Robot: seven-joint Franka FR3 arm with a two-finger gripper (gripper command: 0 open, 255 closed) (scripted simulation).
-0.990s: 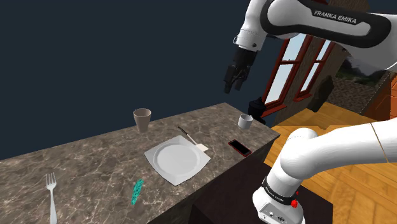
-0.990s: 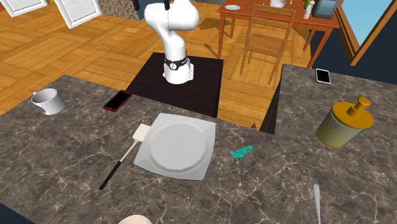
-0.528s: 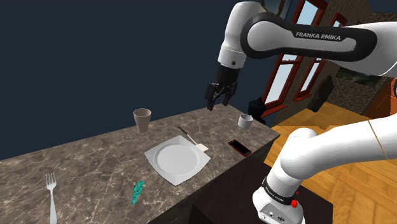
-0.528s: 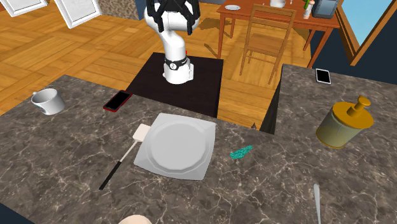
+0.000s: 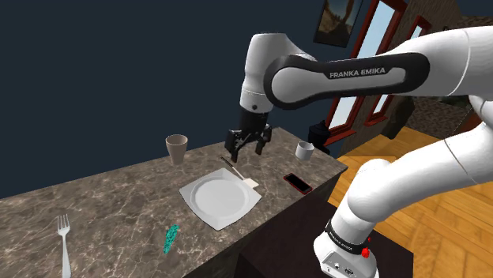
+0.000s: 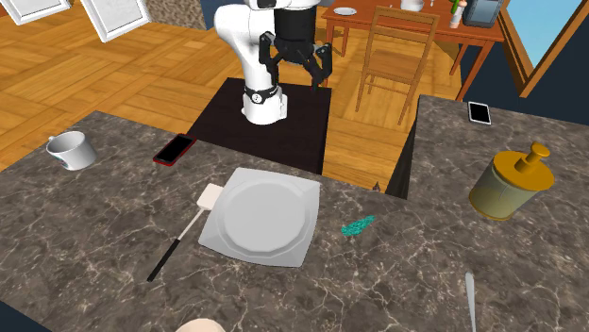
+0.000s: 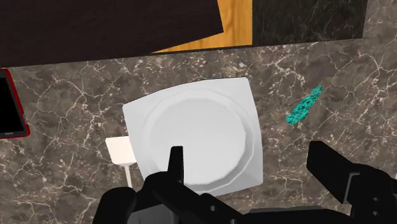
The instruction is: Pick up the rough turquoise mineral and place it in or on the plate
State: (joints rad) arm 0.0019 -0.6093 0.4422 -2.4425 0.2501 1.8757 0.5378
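Under the pincer, well below it: white squarish plate with a round well, flat on the dark marbled desk. Pincer hung in the air over the plate, fingers spread wide, nothing between them, nothing touched.

Wrist view: pincer looked straight down, with the plate mostly under one finger and the gap.

Turquoise mineral was out near the other finger, off the plate's edge and not touching it. It looked like a small slim sliver, saturated teal-green, with ragged edges and a grainy surface, lying flat on the desk at a slant to the plate's edge. Same read from the shoulder view and the second exterior view: alone on bare desk, near the plate, well below the pincer.

On the plate's far side from the mineral: white-headed spatula touching the plate rim, then a red-edged phone further out.
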